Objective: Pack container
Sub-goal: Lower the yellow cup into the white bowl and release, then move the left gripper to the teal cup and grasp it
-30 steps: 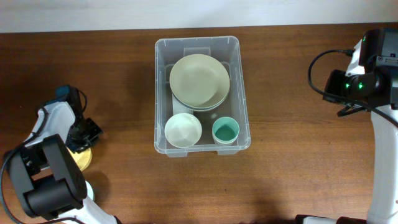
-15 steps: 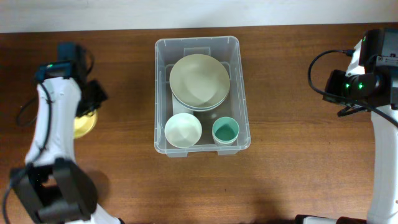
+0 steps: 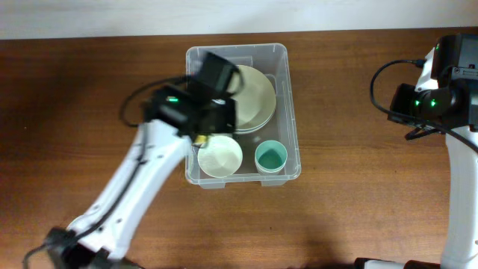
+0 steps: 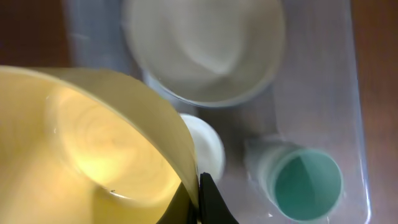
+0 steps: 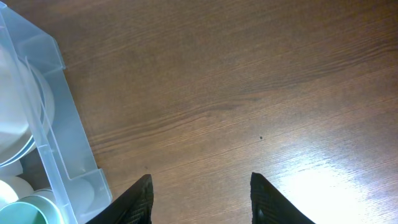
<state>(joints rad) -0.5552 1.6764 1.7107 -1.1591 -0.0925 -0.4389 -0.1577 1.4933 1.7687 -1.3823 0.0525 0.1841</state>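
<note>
The container (image 3: 293,112), a clear plastic tub, is being shown standing on the wooden table (image 3: 358,209), roughly midway between the two arms in the overhead view.

The left arm (image 3: 142,179) is being extended over the container's left wall. The left gripper (image 4: 198,205) is being kept closed on the rim of a yellow bowl (image 4: 93,143): one dark finger is pressed against the outside of the bowl's wall, and the other is sitting behind the wall. The yellow bowl is being held tilted above the inside of the container, over its left half, clear of the contents below.

Three items are being held inside the container:
- A large pale bowl (image 3: 254,97) is lying at the far end of the container, partly covered by the left arm in the overhead view.
- A small white bowl (image 3: 222,157) is sitting in the near left corner of the container.
- A teal cup (image 3: 271,158) is standing upright in the near right corner of the container, just beside the white bowl.

The right gripper (image 5: 201,180) is being held open and empty over bare table, well to the right of the container. Only the right side of the container is being seen at the left edge of the right wrist view.
</note>
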